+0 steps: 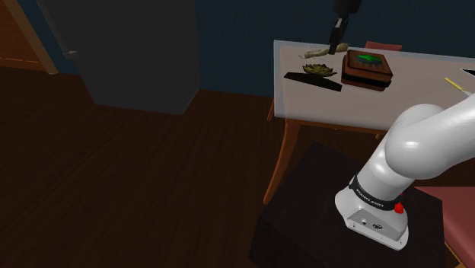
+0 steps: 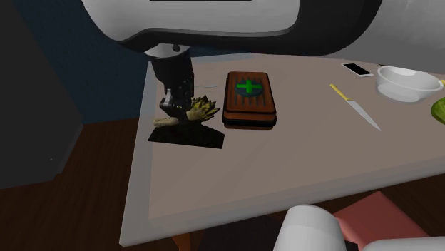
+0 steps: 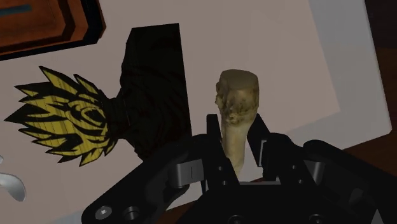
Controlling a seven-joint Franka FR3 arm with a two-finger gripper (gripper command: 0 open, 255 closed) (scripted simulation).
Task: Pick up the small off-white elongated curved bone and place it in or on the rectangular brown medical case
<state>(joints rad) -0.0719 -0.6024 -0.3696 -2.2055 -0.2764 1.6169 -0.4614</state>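
Observation:
The off-white bone is long and knobbed at its end. It lies between the fingers of my black gripper, which is shut on its shaft. In the shoulder view the bone sticks out from the gripper at the table's far corner. Whether it still touches the table I cannot tell. The brown case with a green cross on its lid lies closed on the table, just beside the gripper. In the second exterior view the bone hangs under the gripper, left of the case.
A flat cut-out figure with yellow spiky hair and a black body lies between the bone and the case. On the pale table also lie a yellow-handled knife, a white bowl and a phone. Dark wood floor surrounds the table.

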